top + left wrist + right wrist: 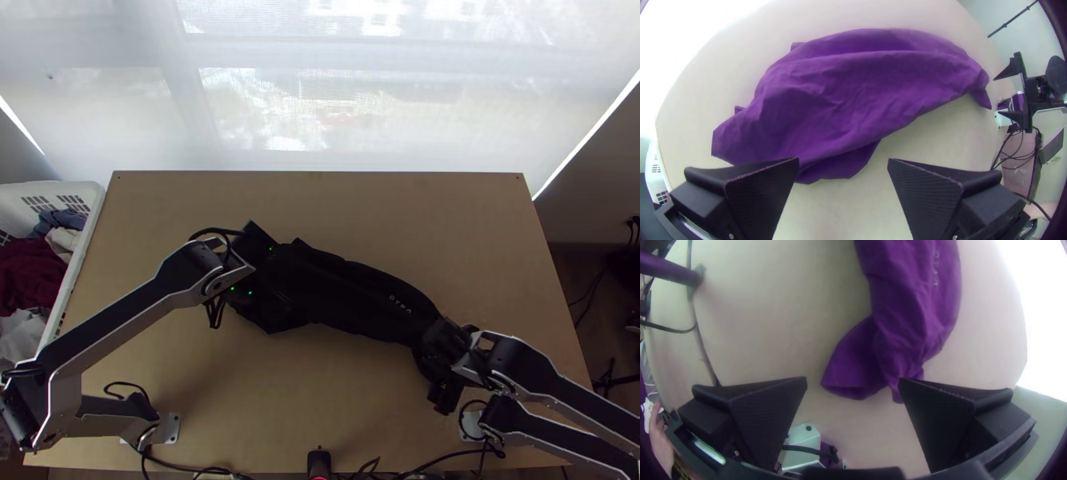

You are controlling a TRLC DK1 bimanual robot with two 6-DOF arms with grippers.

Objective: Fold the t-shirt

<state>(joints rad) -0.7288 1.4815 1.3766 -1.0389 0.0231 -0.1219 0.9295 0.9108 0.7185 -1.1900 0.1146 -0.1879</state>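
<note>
Beside the table (448,216) a white basket (88,230) holds clothes (32,272) (some dark red), near a bright window (320,100).

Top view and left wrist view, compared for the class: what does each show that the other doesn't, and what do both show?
Top view, unlike left wrist view: the left arm's long link and the t-shirt's pale lettering.

Left wrist view, unlike top view: the textured inner sides of both fingers of the left gripper, wide apart.

Both: the t-shirt, bunched lengthwise on the table; the white basket; the right gripper.
</note>
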